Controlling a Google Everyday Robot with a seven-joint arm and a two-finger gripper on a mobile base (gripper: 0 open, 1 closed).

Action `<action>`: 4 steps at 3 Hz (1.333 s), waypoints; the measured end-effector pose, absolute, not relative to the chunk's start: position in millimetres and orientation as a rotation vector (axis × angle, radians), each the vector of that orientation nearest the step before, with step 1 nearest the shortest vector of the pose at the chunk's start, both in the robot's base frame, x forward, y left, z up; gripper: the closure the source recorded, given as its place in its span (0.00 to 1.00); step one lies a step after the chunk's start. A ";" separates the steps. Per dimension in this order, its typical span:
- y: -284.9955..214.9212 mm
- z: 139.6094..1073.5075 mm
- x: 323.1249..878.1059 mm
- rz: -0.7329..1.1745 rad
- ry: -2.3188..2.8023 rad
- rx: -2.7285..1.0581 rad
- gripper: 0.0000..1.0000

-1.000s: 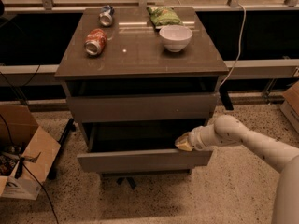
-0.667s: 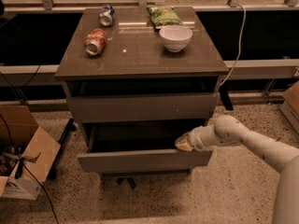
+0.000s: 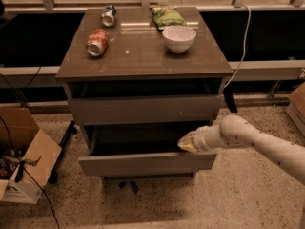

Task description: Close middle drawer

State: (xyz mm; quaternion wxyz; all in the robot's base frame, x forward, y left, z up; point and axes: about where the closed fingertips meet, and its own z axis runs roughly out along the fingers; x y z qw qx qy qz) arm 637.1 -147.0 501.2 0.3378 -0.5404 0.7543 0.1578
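Camera view: the middle drawer is seen pulled out of the cabinet's front. The gripper is held at the cabinet's lower right, over the drawer's right end; whether it is apart or together cannot be told

No text is readable on red can, bag or box; pincer sits at middle drawer front.

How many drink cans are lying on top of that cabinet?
2. A red can lies left on the cabinet top; a silver-blue can lies behind it near the back edge. None seem hidden. The pincer is lower, at the middle drawer's right end.
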 end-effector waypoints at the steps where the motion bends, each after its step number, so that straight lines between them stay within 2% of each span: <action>1: -152.4 529.7 620.9 0.355 1.943 -1.403 0.12; 2: -174.3 535.8 598.9 0.340 2.015 -1.351 0.12; 4: -228.4 506.2 563.0 0.360 2.251 -1.245 0.58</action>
